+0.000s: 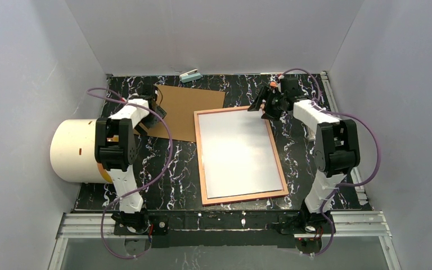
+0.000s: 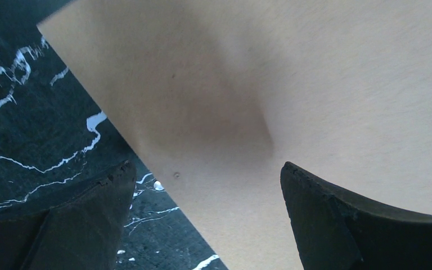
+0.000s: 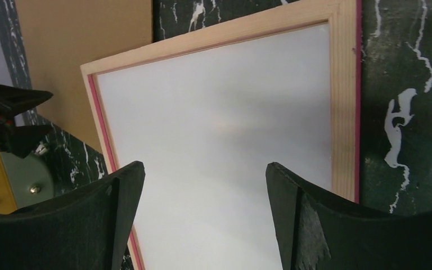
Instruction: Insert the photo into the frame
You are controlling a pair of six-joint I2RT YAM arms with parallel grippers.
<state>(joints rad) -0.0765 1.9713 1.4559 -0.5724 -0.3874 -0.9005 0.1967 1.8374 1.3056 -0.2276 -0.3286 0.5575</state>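
left end effector (image 2: 205, 169) is hovering spread above brown cardboard sheet (image 2: 315, 84), right end effector (image 3: 203, 169) spread above white-backed photo (image 3: 214, 140) lying in pale wooden frame (image 3: 343, 84).

I see a black counter (image 1: 169, 169) veined white, a pale wood frame (image 1: 199, 152) edged pink, the photo (image 1: 239, 152) plain white, a brown board (image 1: 185, 109), a cream roll (image 1: 73, 149); left tool (image 2: 202, 169) and right tool (image 3: 205, 169) black.

Bulky white cylinder (image 1: 73, 151) at left
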